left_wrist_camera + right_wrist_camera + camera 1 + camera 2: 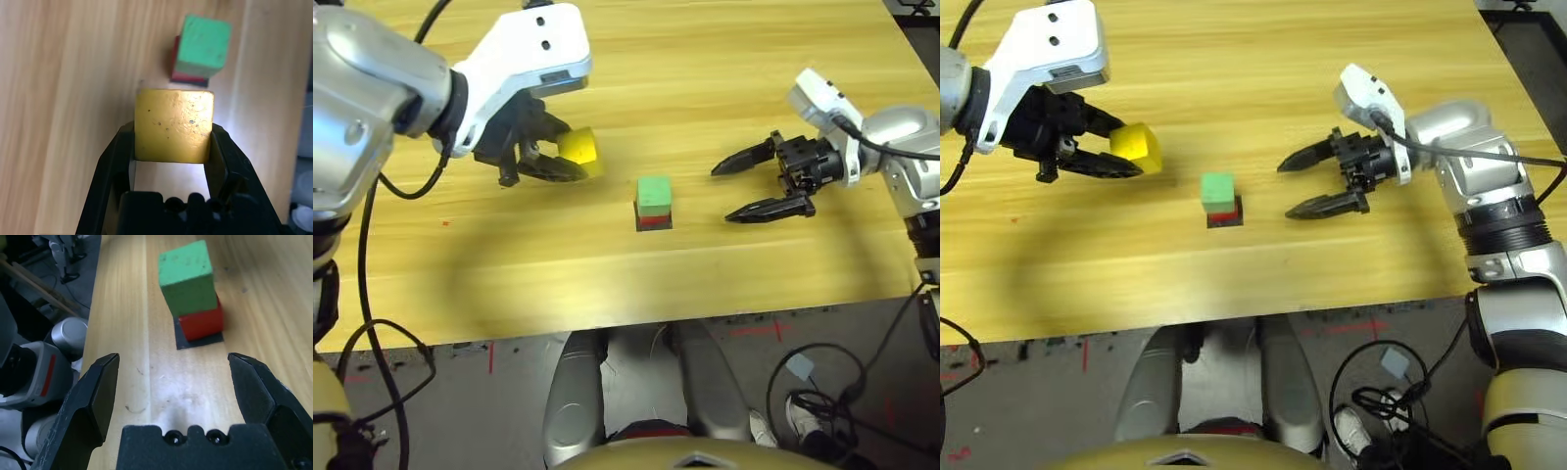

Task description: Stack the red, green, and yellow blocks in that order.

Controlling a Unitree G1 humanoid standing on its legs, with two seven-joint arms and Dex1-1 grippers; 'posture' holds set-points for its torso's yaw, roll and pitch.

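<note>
Left jaws: yellow block (173, 126), apparently aloft

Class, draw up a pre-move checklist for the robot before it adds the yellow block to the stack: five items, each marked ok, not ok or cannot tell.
1. Red block at the bottom, on the black patch: ok.
2. Green block resting on the red one: ok.
3. Yellow block gripped between the fingers of the left end effector: ok.
4. Yellow block directly above the green one, ready for release: not ok; it is off to the stack's left.
5. Right end effector empty and away from the stack: ok.
</note>
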